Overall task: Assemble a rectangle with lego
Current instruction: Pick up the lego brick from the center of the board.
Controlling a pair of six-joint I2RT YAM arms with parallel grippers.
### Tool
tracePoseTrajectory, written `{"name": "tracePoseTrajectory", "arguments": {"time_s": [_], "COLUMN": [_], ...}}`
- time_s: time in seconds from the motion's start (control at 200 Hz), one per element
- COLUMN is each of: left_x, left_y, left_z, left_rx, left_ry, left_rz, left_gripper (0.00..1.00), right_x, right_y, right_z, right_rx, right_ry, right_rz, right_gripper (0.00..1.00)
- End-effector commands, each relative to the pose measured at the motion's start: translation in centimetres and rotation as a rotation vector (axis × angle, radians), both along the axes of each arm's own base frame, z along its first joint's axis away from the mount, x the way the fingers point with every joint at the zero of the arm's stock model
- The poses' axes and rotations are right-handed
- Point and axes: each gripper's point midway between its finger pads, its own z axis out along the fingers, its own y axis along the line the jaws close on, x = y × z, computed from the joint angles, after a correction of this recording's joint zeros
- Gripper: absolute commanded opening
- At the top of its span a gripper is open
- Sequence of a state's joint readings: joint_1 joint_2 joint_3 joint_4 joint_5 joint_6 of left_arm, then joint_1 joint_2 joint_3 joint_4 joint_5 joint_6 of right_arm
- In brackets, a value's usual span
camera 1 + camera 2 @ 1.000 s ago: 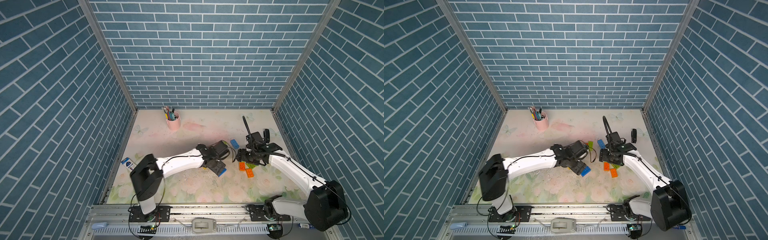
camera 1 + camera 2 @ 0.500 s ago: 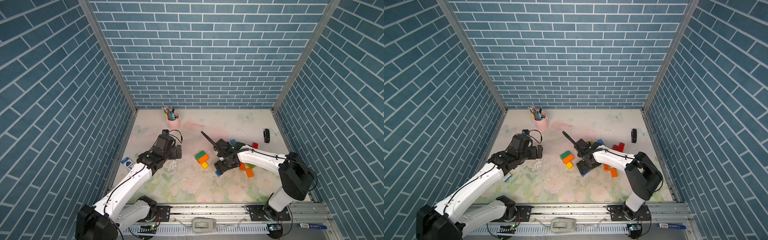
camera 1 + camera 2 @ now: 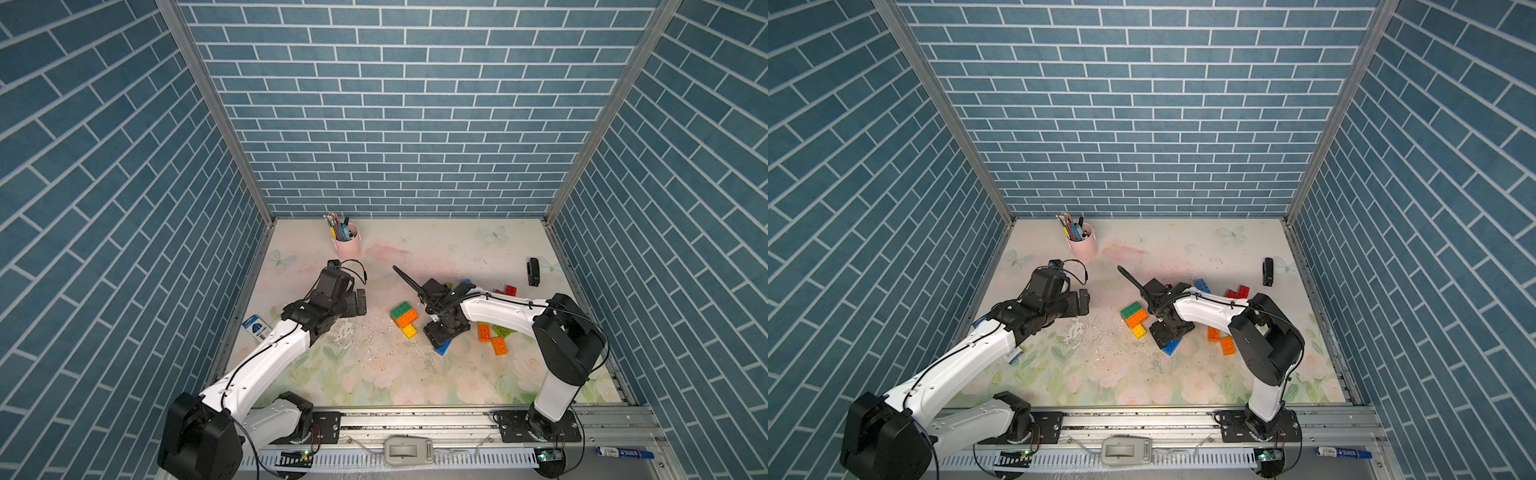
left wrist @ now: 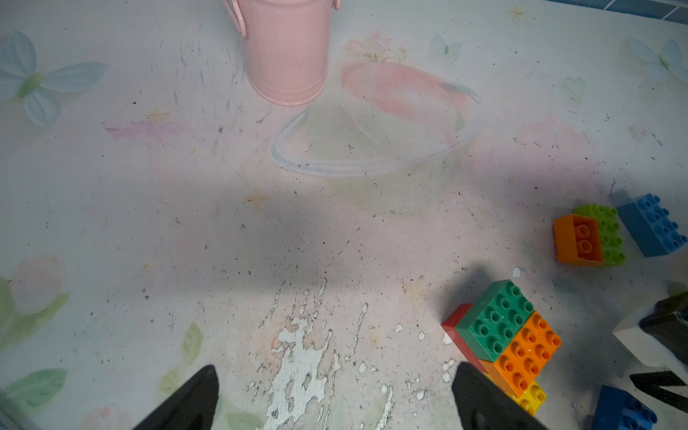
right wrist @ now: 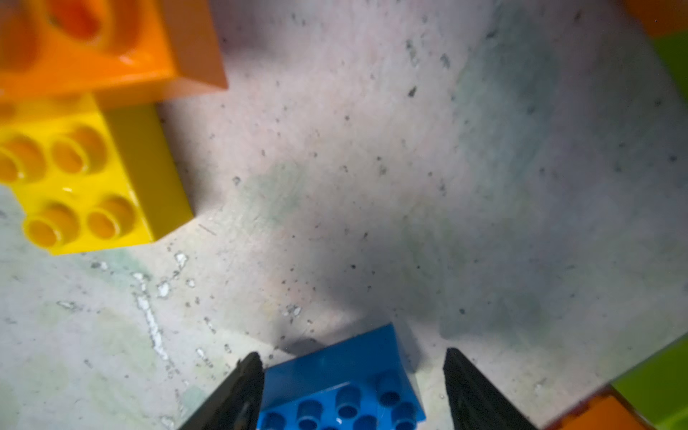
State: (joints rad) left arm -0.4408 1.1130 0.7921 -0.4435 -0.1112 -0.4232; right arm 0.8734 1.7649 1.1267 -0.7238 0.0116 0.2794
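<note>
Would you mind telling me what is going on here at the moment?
The robot is building a rectangle from lego. The right gripper is down at the table, its open jaws straddling a blue brick but not clamped on it. Beside it sits the part-built cluster of green, orange and yellow bricks, so far stepped rather than rectangular. The left gripper hangs open and empty, nearer the pink pen cup. More loose bricks lie around the right arm.

blue brick [image 5: 335,379]: cut by edge | pink cup [image 4: 286,48]: top cropped
</note>
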Motion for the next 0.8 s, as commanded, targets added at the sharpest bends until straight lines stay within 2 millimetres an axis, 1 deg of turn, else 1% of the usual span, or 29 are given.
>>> {"name": "tracePoseTrajectory", "arguments": {"time_s": [0.0,0.05,0.105,0.19,0.25,0.365,0.475,0.645,0.795], "left_x": [0.2,0.1,0.1,0.1,0.2,0.0,-0.1,-0.2,-0.2], "left_y": [0.0,-0.1,-0.2,-0.4,-0.6,-0.7,-0.6,-0.7,-0.7], "left_z": [0.0,-0.1,-0.2,-0.5,-0.6,-0.7,-0.7,-0.9,-0.9], "left_rx": [-0.019,-0.022,-0.03,-0.042,-0.049,-0.059,-0.057,-0.06,-0.059], "left_ry": [-0.006,-0.001,0.0,0.002,0.006,0.015,0.013,0.016,0.016], "left_rz": [0.005,0.006,0.006,0.004,0.0,-0.005,-0.004,-0.008,-0.011], "left_gripper": [0.99,0.99,0.99,0.99,0.99,0.99,0.99,0.99,0.99], "right_x": [-0.6,-0.8,-1.2,-1.7,-1.6,-1.7,-1.8,-2.5,-2.7], "right_y": [0.1,0.1,-0.1,-0.3,-0.3,0.3,0.3,0.3,0.0], "right_z": [2.2,2.8,2.8,2.0,1.5,0.8,0.4,0.1,-0.1], "right_rx": [0.036,0.047,0.043,0.022,0.011,0.018,-0.005,-0.02,-0.042], "right_ry": [-0.02,-0.025,-0.013,0.02,0.034,0.055,0.063,0.081,0.082], "right_rz": [0.031,0.046,0.063,0.1,0.109,0.124,0.141,0.157,0.154], "right_gripper": [0.8,0.81,0.83,0.85,0.86,0.86,0.86,0.8,0.72]}}
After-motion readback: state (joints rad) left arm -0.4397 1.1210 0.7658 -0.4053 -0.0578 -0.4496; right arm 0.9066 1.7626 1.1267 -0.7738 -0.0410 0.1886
